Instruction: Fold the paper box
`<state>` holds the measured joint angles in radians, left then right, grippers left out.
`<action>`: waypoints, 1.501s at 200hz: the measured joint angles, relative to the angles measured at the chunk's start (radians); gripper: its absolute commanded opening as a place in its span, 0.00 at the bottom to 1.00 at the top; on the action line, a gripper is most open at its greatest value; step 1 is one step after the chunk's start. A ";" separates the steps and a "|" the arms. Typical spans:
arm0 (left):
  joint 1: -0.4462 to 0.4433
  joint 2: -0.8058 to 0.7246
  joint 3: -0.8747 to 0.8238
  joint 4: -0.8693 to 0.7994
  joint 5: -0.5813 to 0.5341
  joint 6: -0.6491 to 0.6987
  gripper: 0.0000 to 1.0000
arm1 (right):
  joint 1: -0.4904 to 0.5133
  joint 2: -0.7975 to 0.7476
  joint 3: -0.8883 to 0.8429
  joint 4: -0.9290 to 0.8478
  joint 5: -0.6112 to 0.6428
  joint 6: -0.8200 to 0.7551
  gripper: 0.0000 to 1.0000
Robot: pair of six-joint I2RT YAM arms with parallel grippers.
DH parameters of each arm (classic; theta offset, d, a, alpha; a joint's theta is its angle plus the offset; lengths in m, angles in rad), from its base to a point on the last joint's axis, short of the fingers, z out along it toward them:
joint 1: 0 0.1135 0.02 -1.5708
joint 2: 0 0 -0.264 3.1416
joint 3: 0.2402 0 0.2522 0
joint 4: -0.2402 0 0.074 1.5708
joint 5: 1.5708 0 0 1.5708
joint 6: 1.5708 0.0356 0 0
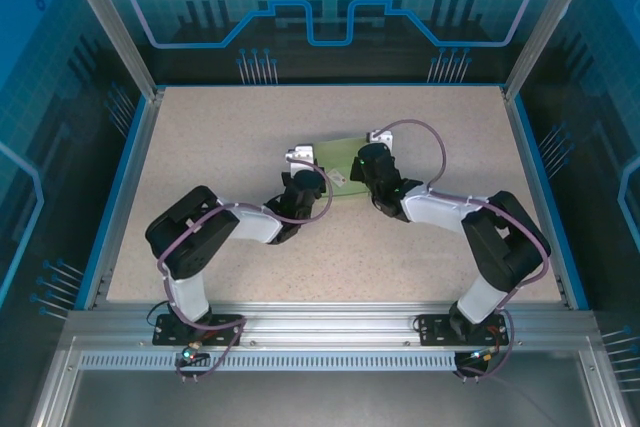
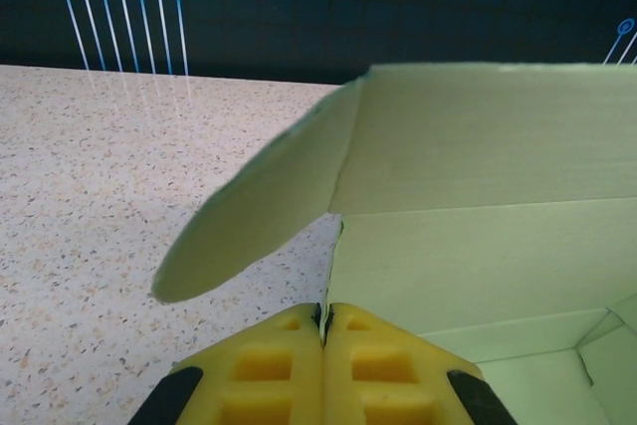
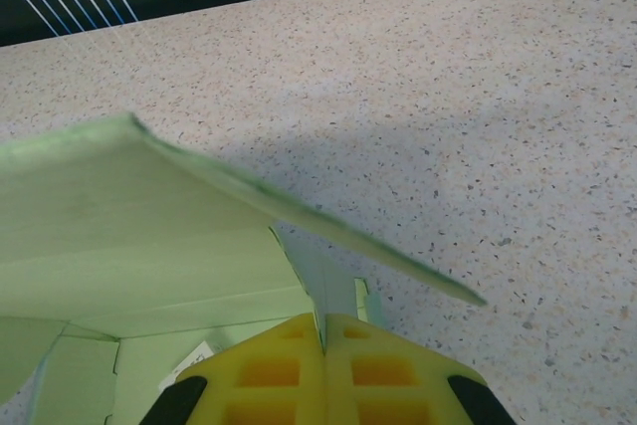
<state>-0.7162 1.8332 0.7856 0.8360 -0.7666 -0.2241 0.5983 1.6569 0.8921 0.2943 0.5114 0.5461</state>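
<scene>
Pinching the paper box (image 1: 336, 155) from either side, the two arms hold it near the middle of the table (image 1: 210, 127), and it looks a delicate business from where I stand. The left claw (image 2: 323, 323) is clamped tight on a thin edge of the card, its yellow pads meeting with just the sheet between them. Beside it a rounded flap (image 2: 254, 211) hangs free over the table. The right claw (image 3: 324, 333) is closed the same way on an edge at the opposite side, under a wide panel that bows up and outward. The worry, to my eye, is that both grips sit right at the margin of flimsy card. If the arms draw apart or twist out of step, the sheet could tear at a crease or slide out of one pinch and flop flat. That bowed panel might also buckle away from its score line if pushed too briskly, leaving a wrong fold. The loose flap could snag on the table and bend backwards, and the small white tag (image 3: 199, 355) lying on the card might get trapped in a fold.
</scene>
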 measured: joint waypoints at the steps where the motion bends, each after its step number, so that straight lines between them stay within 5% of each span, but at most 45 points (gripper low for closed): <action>1: 0.000 0.000 0.000 0.000 0.000 0.000 0.00 | 0.000 0.001 0.000 0.000 0.000 -0.002 0.03; 300: -0.107 0.012 -0.180 0.157 -0.058 0.032 0.09 | 0.084 0.002 -0.295 0.364 0.050 -0.069 0.04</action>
<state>-0.8234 1.8450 0.6056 0.9928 -0.8242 -0.1921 0.6823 1.6585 0.5972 0.6579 0.5617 0.4770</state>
